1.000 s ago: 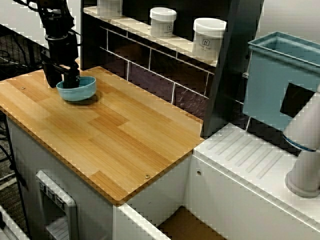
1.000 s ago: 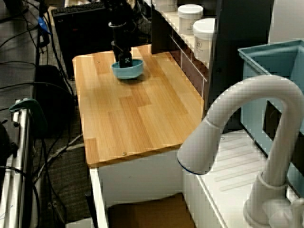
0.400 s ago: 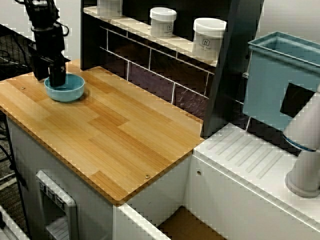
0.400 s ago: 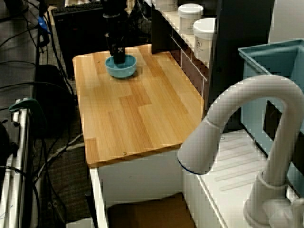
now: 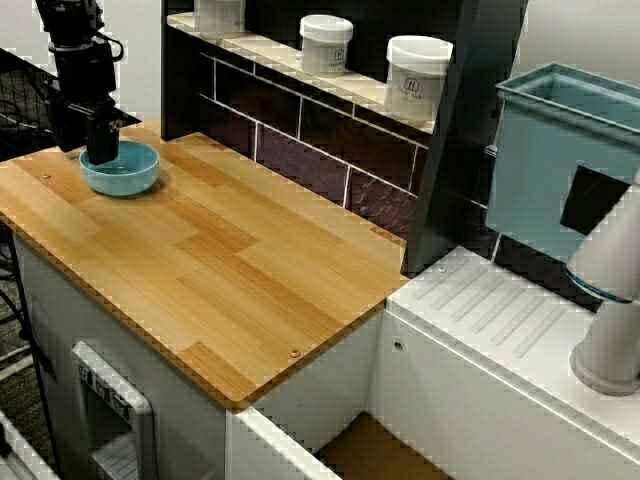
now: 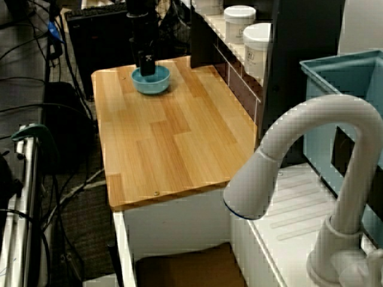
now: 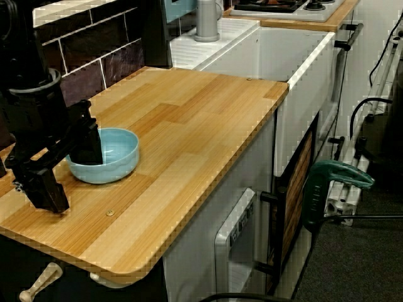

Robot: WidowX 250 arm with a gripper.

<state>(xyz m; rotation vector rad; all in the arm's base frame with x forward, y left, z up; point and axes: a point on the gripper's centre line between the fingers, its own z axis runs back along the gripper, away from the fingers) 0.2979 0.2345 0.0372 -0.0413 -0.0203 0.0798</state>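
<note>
Blue bowl slid along counter, rim between jaws.

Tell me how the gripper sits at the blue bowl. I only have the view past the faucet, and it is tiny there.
Observer: In the low view from the counter's end, the gripper straddles the bowl at its rim, with one finger inside and the other outside.
Operator: Is the bowl tipped?
Observer: No. In that view it stands level, base flat on the wooden counter.
Operator: Which side is the outer finger on?
Observer: It is on the side toward the counter's end edge, beside a screw head in the wood.
</note>
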